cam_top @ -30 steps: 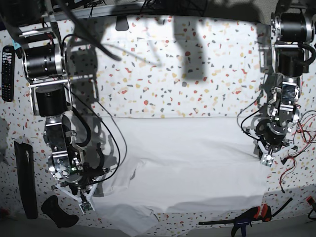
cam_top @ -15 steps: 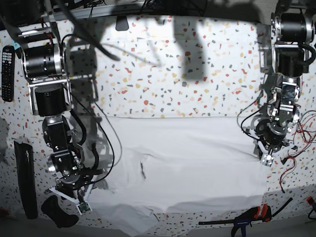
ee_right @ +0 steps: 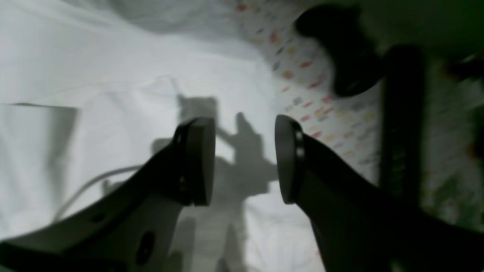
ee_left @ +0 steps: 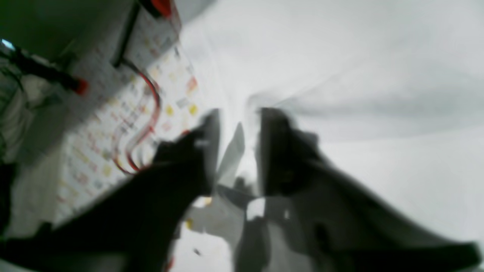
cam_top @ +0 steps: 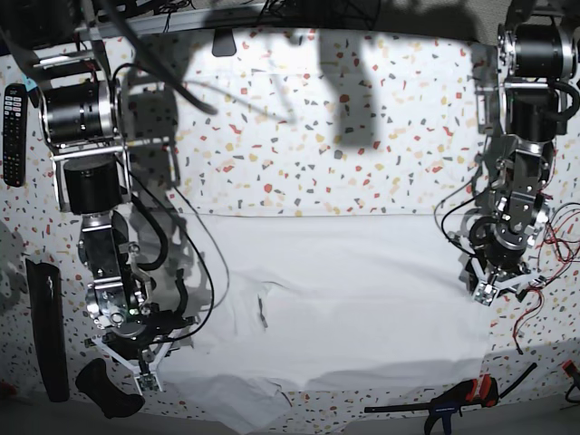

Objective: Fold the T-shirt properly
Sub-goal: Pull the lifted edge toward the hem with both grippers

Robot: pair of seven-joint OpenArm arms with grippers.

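The far half of the speckled worktop (cam_top: 344, 136) lay bare, giving open passage above the T-shirt (cam_top: 362, 290). Along the near edge a clamp (cam_top: 458, 397) and red wires (cam_top: 544, 299) crowded the corner beside the left gripper (cam_top: 497, 292). A long dark bar (cam_top: 47, 331) and a black lump (cam_top: 107, 388) hemmed in the right gripper (cam_top: 143, 376).
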